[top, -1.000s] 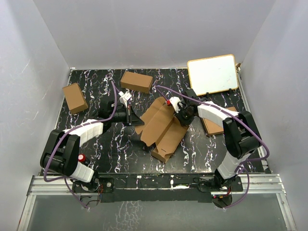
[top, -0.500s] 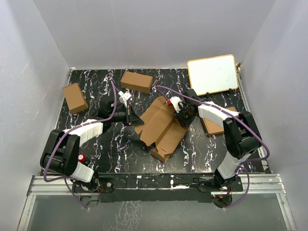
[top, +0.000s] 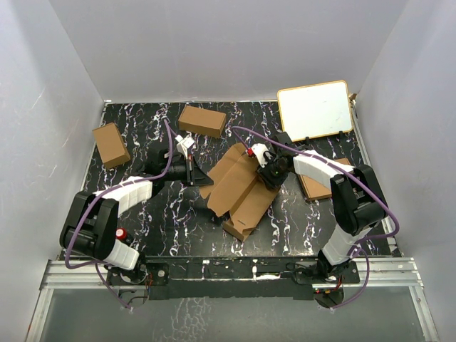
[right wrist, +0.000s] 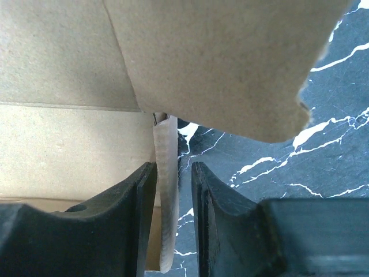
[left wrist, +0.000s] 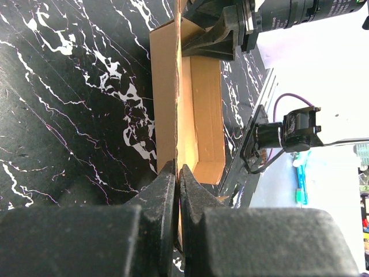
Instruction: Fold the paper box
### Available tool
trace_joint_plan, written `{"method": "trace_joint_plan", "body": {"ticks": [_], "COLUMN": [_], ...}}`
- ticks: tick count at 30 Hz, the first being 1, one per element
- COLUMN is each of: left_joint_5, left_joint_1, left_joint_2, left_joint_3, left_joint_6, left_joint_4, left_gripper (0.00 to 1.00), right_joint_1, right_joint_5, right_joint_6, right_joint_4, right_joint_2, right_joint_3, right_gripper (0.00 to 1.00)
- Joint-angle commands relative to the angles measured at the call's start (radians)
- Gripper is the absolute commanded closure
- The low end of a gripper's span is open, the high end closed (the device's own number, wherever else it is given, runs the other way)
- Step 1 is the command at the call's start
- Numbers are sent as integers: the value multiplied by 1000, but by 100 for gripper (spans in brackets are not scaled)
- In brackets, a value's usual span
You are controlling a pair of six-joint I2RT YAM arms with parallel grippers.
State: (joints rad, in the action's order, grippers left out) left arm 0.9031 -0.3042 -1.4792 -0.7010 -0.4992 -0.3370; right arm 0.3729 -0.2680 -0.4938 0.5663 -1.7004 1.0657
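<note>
1. The table (top: 178,221) carries the box (top: 242,189) in its middle, between the two arms. The box is half folded, with one long wall up and the trough open.
2. The box is thin brown cardboard, so I judge it light and stiff only along the creases. A panel will bend or spring back if it is pushed far from a crease. The surface looks matte, so it should not slip much. The good places to hold are the free edges of the walls and flaps, pinched close to a crease.
3. The left gripper (left wrist: 177,170) is clenched on the top edge of the long wall, at its near end.
4. The right gripper (right wrist: 173,167) has its jaws parted. The thin flap (right wrist: 165,202) stands between them and lies close to one finger, but it is not squeezed.
5. Against the top view of a second ago, little differs. The box and the left arm keep their places. The right wrist has shifted only slightly at the raised flap.
</note>
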Motion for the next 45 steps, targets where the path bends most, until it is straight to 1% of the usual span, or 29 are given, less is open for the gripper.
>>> {"method": "trace_joint_plan", "body": {"ticks": [1,2,3,6,7,12,13,16,17,22,25,27,32,33,34,35,36,37,38,39,41,44,45], "left_joint_5": [36,36,36,35,36,37,37,27,21,11,-7,-16,-29,-27,-30,-34,-37,-43,-48,-51,-60,-69,-73], "left_joint_1": [4,5,5,5,5,6,7,7,7,7,7,6,5,4,5,4,4,4,5,5,3,4,3], "left_joint_2": [1,0,-1,0,0,0,1,5,6,-1,-5,-6,-8,-8,-8,-8,-7,-7,-4,-2,3,10,12], "left_joint_3": [1,0,0,1,0,2,2,-3,-8,-56,-122,-155,-234,-251,-269,-287,-306,-324,-341,-359,-394,-445,-458], "left_joint_6": [-2,-2,-2,-2,-2,-2,-1,15,28,119,211,257,375,401,427,451,479,500,526,551,597,661,673], "left_joint_4": [-14,-14,-13,-13,-13,-13,-13,2,20,132,239,292,405,431,454,481,507,531,557,580,632,712,734], "left_gripper": [100,100,100,100,100,100,100,100,100,100,100,100,100,100,100,100,100,100,100,100,100,100,100], "right_joint_1": [0,0,0,3,2,2,2,0,0,-19,-52,-90,-221,-240,-255,-265,-274,-275,-275,-276,-276,-293,-308], "right_joint_5": [-3,3,11,27,32,20,14,-14,-24,-114,-190,-263,-523,-556,-582,-603,-616,-626,-659,-701,-783,-876,-894], "right_joint_6": [14,16,17,22,25,28,27,26,28,23,7,-4,-14,-10,1,16,29,42,64,90,148,159,154], "right_joint_4": [-55,-62,-70,-78,-79,-77,-72,-50,-47,-19,-7,6,12,2,-43,-95,-159,-246,-328,-393,-424,-321,-320], "right_joint_2": [38,40,42,40,39,40,42,61,69,123,171,202,309,332,355,383,411,436,459,461,424,346,336], "right_joint_3": [26,21,16,6,5,3,5,19,23,42,40,40,33,33,24,9,-14,-47,-82,-103,-79,7,6], "right_gripper": [65,66,69,89,92,91,86,65,60,42,37,37,37,36,35,30,22,10,2,0,0,0,0]}}
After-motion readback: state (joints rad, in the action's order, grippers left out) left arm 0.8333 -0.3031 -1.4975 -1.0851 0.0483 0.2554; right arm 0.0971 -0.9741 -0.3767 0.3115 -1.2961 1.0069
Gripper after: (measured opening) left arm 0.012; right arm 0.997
